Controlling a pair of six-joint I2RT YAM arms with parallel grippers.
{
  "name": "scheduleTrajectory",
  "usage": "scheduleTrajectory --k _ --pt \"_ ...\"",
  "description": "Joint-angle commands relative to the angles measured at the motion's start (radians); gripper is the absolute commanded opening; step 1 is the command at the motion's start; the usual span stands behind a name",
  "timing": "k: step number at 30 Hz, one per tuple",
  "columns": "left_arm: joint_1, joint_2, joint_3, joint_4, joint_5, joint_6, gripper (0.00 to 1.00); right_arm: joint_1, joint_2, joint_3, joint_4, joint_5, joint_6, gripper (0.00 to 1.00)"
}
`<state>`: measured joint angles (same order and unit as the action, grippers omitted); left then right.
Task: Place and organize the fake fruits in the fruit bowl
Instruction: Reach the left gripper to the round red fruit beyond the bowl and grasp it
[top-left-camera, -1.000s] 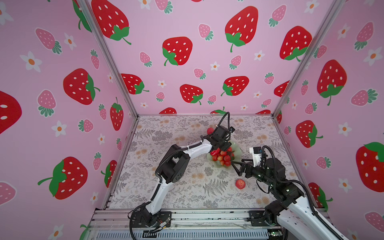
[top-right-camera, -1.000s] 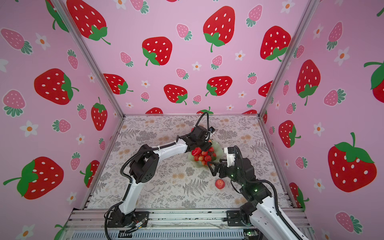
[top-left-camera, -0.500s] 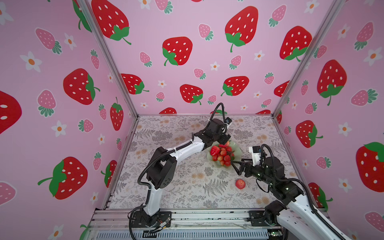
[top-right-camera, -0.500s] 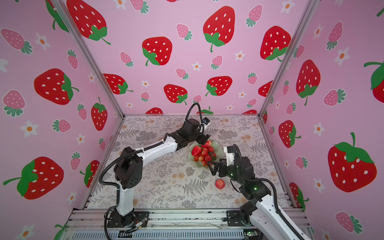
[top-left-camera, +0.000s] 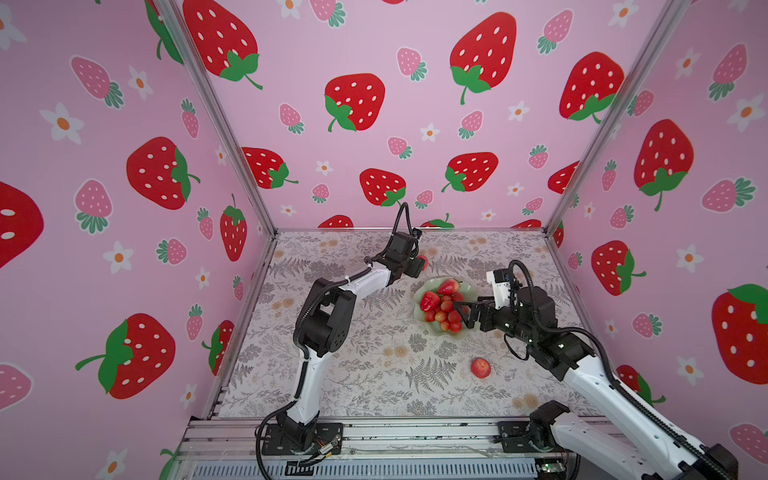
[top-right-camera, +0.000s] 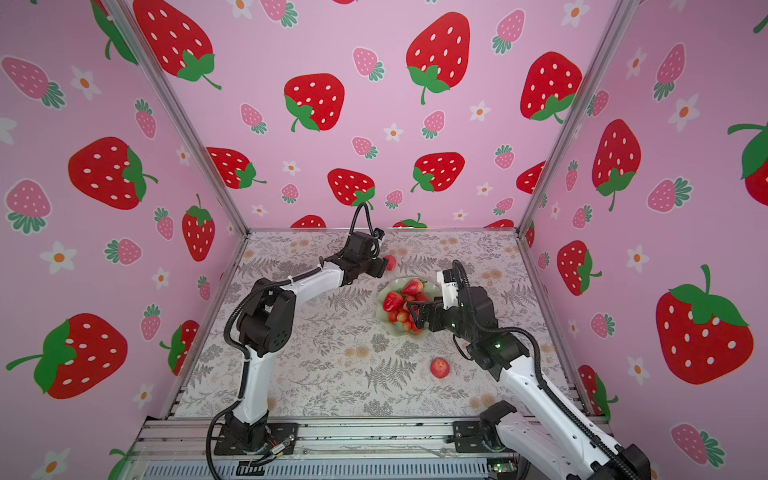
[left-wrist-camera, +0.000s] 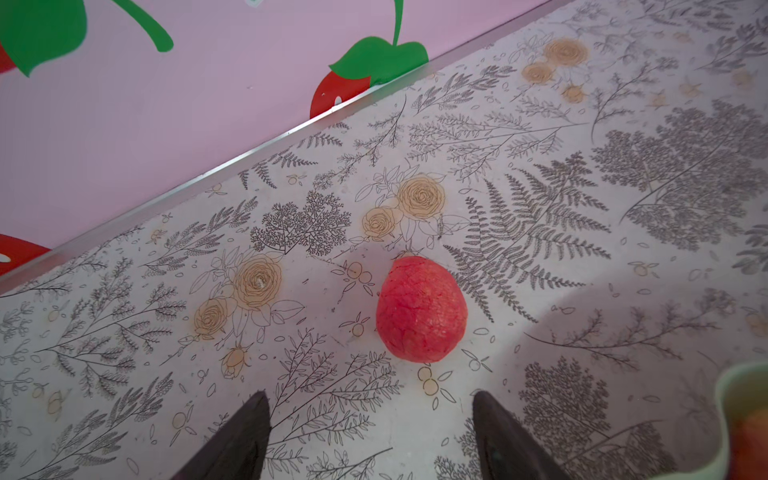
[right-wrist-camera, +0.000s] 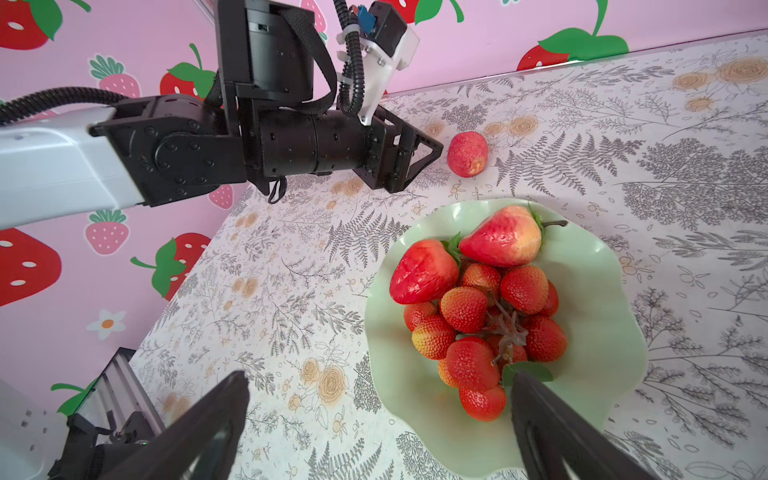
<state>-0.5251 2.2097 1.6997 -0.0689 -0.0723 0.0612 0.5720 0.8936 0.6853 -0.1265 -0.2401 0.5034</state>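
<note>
The pale green fruit bowl (top-left-camera: 428, 286) (right-wrist-camera: 602, 291) holds a strawberry (top-left-camera: 429, 300), a reddish pear-shaped fruit (right-wrist-camera: 505, 243) and a bunch of small red balls (right-wrist-camera: 478, 332). One round red-pink fruit (left-wrist-camera: 421, 309) (right-wrist-camera: 467, 154) lies behind the bowl near the back wall. My left gripper (left-wrist-camera: 370, 399) (top-left-camera: 417, 266) is open, low over the table, a short way from that fruit and pointing at it. Another round fruit (top-left-camera: 480, 368) (top-right-camera: 439, 368) lies in front of the bowl. My right gripper (right-wrist-camera: 378, 378) (top-left-camera: 462, 316) hangs open and empty over the bowl's edge, one finger above the bunch.
Pink strawberry-print walls enclose the floral table on three sides. The back wall's metal strip (left-wrist-camera: 249, 149) runs close behind the far fruit. The left arm's elbow (top-left-camera: 324, 320) stands tall left of the bowl. An aluminium rail (top-left-camera: 374, 436) borders the front.
My left gripper has drawn back from over the bowl toward the back wall and now faces the far round fruit, jaws a little wider. The right arm has moved a little toward the back wall and up.
</note>
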Motion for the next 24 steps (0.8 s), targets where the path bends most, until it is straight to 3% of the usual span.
scheduleTrajectory --k 1,6,16,24 --pt "0.009 0.029 0.089 0.019 0.056 -0.057 0.78 -0.006 0.010 -0.005 0.031 0.006 -0.013 0.99" --pt "0.023 0.058 0.100 0.077 0.142 -0.110 0.78 -0.006 0.010 -0.039 0.073 0.001 0.006 0.99" --pt "0.025 0.206 0.283 -0.029 0.193 -0.153 0.79 -0.006 0.052 -0.055 0.084 -0.005 -0.006 0.99" --pt "0.026 0.323 0.519 -0.267 0.184 -0.169 0.81 -0.012 0.054 -0.059 0.081 -0.014 -0.018 0.99"
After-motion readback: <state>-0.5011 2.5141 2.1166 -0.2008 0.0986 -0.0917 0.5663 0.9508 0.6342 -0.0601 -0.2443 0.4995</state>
